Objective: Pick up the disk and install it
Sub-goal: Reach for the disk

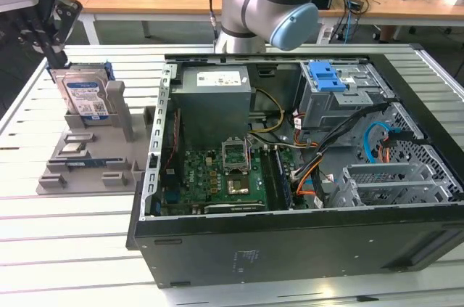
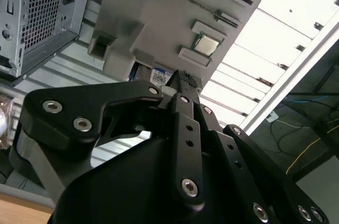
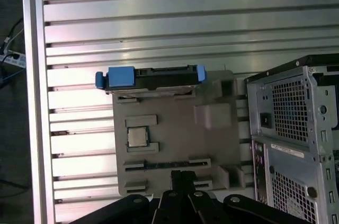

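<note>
The disk (image 1: 84, 96) is stood on edge in the grey holder (image 1: 87, 165), just below the gripper (image 1: 56, 60), whose fingers (image 2: 185, 118) seem pressed together, empty. Its blue rails (image 3: 121, 77) are shown in the first wrist view.

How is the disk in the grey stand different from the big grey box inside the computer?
The disk is small and flat; the power-supply box is much bigger and blocky. The disk stands on edge in the grey stand outside the computer case; the box sits inside it. The disk has blue side rails; the box has none. Both are grey with a label.
</note>
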Robot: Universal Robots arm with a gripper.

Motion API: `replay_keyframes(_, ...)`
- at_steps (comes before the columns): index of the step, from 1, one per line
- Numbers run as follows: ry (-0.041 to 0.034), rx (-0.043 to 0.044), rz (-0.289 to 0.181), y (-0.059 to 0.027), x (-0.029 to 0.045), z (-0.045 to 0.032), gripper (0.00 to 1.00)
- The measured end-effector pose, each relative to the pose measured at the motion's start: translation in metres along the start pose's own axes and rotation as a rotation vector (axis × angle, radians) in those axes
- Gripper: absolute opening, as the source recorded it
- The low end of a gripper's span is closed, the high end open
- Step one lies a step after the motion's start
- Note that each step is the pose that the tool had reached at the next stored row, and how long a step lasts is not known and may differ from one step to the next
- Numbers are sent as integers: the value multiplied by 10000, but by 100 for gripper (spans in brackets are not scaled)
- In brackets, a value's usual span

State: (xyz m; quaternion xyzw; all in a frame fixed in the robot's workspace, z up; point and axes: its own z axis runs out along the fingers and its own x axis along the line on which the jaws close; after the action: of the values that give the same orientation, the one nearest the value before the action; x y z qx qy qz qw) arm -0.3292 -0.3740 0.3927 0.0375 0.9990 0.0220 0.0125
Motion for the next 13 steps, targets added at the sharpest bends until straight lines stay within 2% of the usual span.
replay_keyframes(4,-1,-1,0,32,133,1,11)
replay_keyframes(6,0,0,-1,63,227,3,11)
replay_keyframes(10,0,0,0,92,310,4,11)
replay_keyframes(13,-1,0,-2,151,427,9,11)
